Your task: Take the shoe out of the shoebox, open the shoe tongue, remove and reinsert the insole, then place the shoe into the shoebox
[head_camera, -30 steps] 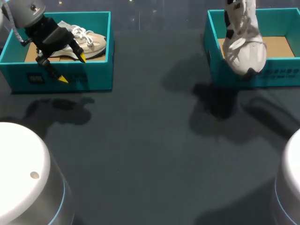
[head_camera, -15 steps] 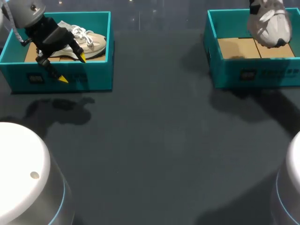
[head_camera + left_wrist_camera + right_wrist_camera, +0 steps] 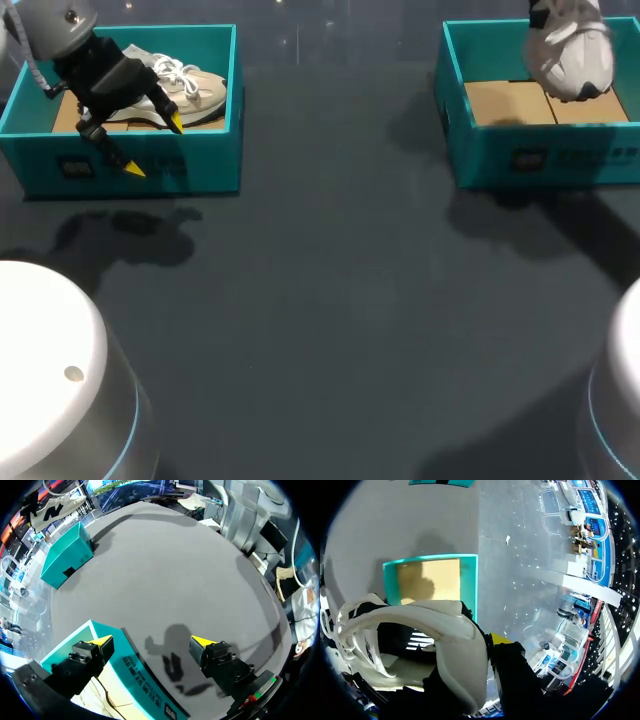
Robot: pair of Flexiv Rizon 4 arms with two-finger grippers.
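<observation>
A white shoe with black trim (image 3: 570, 50) hangs toe-down over the right teal shoebox (image 3: 540, 155), above its brown cardboard floor. In the right wrist view my right gripper (image 3: 472, 650) is shut on the shoe's heel collar (image 3: 445, 625); one yellow fingertip (image 3: 497, 640) shows beside it and the box (image 3: 471, 585) lies below. My left gripper (image 3: 155, 146) stands open over the front wall of the left teal shoebox (image 3: 200, 165), with nothing between its fingers. A beige shoe with white laces (image 3: 185, 90) lies in that box. From the left wrist view the gripper (image 3: 151, 641) straddles the box wall (image 3: 145, 680).
Dark table top (image 3: 330, 300) stretches between the two boxes and toward the front. In the left wrist view the right box (image 3: 67, 555) stands far across the table, with the white shoe (image 3: 55, 507) hanging above it.
My right gripper has lifted the white shoe from the right box's front wall up and back over the box. The left arm has not moved.
</observation>
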